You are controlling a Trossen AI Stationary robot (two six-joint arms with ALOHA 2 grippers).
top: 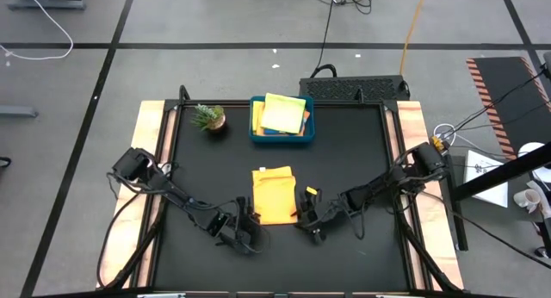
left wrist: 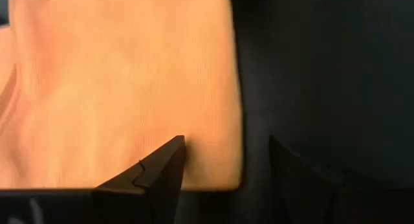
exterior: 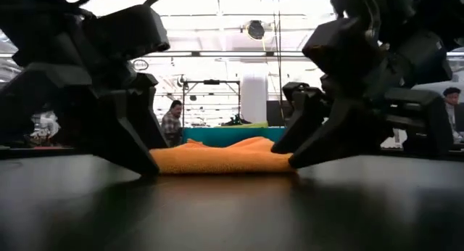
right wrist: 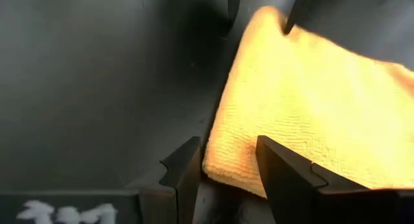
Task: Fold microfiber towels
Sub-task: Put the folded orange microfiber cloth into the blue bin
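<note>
We find the left fingers (left wrist: 226, 179) apart, straddling the orange towel's (top: 274, 195) near corner; the right fingers (right wrist: 226, 169) straddle its other near corner, also apart. The towel lies folded mid-counter (top: 362, 160). Behind it, the tray (top: 282, 136) holds further towels (top: 284, 114), apparently folded

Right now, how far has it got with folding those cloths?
One orange towel lies folded mid-table. The left gripper, jaws open, sits at one near corner; the right gripper straddles the other, grip unclear. Other towels fill the teal tray; folded or waiting, I cannot tell.
</note>
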